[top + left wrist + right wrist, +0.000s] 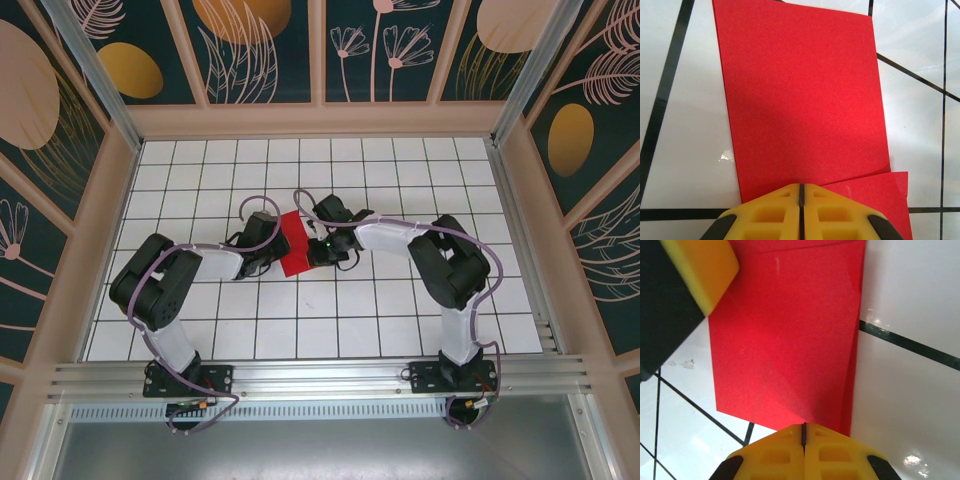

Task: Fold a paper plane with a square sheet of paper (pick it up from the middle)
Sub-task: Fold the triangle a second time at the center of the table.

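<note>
The square sheet of paper [805, 95] is looking matt and grainy; the desk [925, 125] is shining glossy and smooth; the left claw [801, 192] is showing matt yellow plastic pads [770, 215].

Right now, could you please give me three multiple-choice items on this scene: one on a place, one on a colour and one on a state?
1. Where does the red paper lie?
A. in the middle, between the two grippers
B. at the far right corner
C. beside the left arm's base

2. What colour are the fingers of the left gripper?
A. blue
B. white
C. yellow

3. How do the jaws of the right gripper stand?
A. wide open
B. shut
C. half open

Answers: 1 A, the top view shows it between the two wrists; 2 C, they are yellow in the left wrist view; 3 B, just a thin seam parts its fingers.
</note>
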Controlling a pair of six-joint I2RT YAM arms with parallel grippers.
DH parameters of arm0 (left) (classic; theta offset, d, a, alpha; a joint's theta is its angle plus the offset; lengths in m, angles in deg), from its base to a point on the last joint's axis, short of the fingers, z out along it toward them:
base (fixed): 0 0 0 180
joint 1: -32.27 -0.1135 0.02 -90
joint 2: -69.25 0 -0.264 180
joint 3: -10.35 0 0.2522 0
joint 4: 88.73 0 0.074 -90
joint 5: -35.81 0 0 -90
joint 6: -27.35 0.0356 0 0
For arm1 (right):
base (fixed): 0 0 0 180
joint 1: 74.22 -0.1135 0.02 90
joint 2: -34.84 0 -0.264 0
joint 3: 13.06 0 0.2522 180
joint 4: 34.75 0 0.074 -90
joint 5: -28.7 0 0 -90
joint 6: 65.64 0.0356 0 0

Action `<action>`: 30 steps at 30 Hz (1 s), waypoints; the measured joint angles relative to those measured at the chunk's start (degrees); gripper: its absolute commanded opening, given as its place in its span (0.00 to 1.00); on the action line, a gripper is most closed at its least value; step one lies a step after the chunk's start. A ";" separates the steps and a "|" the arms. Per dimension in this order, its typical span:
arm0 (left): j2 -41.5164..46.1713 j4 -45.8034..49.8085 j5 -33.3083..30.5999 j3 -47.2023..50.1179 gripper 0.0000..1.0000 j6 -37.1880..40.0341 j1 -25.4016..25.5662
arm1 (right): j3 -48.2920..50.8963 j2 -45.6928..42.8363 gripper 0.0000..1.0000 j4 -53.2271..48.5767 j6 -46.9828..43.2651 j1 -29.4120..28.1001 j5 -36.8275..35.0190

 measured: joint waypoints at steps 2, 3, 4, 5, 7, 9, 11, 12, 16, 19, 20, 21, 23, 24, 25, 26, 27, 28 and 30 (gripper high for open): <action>0.00 0.00 0.00 0.00 0.09 0.00 0.00 | 0.22 0.33 0.07 0.11 0.13 0.24 -0.02; 0.00 0.00 0.00 0.00 0.09 0.00 0.00 | 0.52 0.42 0.07 0.28 0.15 0.39 -0.02; 0.00 0.00 -0.02 0.00 0.09 0.00 0.00 | 0.98 0.44 0.07 0.42 0.15 0.63 -0.02; 0.00 0.00 -0.02 0.00 0.10 0.00 0.00 | 1.42 0.44 0.06 0.98 0.17 0.83 0.33; 0.00 0.07 -0.04 -0.07 0.10 0.02 0.00 | 2.10 0.39 0.06 1.95 0.22 1.20 1.07; 0.00 0.28 -0.07 -0.17 0.11 0.07 0.00 | 3.30 0.00 0.06 3.52 0.59 1.68 2.05; 0.00 0.59 0.00 -0.33 0.14 0.50 0.00 | 4.68 -0.39 0.07 5.49 0.81 2.21 3.34; 0.04 0.72 0.09 -0.46 0.17 0.76 0.00 | 5.29 -0.52 0.06 6.32 1.03 2.49 4.09; 1.33 1.75 1.27 -0.52 0.25 1.77 -0.07 | 6.19 -0.57 0.06 8.07 1.46 3.19 6.14; 4.02 1.38 3.63 -0.17 0.27 1.49 -0.07 | 6.36 -0.55 0.06 8.48 2.32 3.32 6.88; 5.18 0.59 4.72 0.07 0.27 1.16 -0.04 | 6.38 -0.55 0.06 8.50 2.56 3.32 6.93; 6.01 -0.17 5.51 0.28 0.27 0.81 0.02 | 6.38 -0.55 0.06 8.52 2.73 3.32 6.95; 7.30 -2.67 7.28 0.90 0.24 -0.68 0.44 | 6.38 -0.52 0.06 8.52 3.08 3.32 6.95; 7.43 -3.67 7.87 1.14 0.23 -1.27 0.79 | 6.40 -0.50 0.06 8.55 3.19 3.32 6.95; 7.43 -4.44 8.33 1.36 0.21 -1.84 1.25 | 6.38 -0.50 0.06 8.55 3.54 3.32 6.95; 7.39 -5.05 8.94 1.70 0.19 -2.43 1.84 | 6.40 -0.50 0.06 8.55 3.76 3.32 6.95; 7.34 -5.44 9.38 2.03 0.18 -2.97 2.34 | 6.40 -0.50 0.06 8.55 3.96 3.32 6.95; 7.02 -5.90 9.79 2.21 0.16 -3.52 2.86 | 6.40 -0.48 0.06 8.57 4.11 3.32 6.95; 5.88 -6.71 10.67 2.23 0.14 -4.31 3.69 | 6.40 -0.46 0.06 8.59 4.26 3.34 6.95</action>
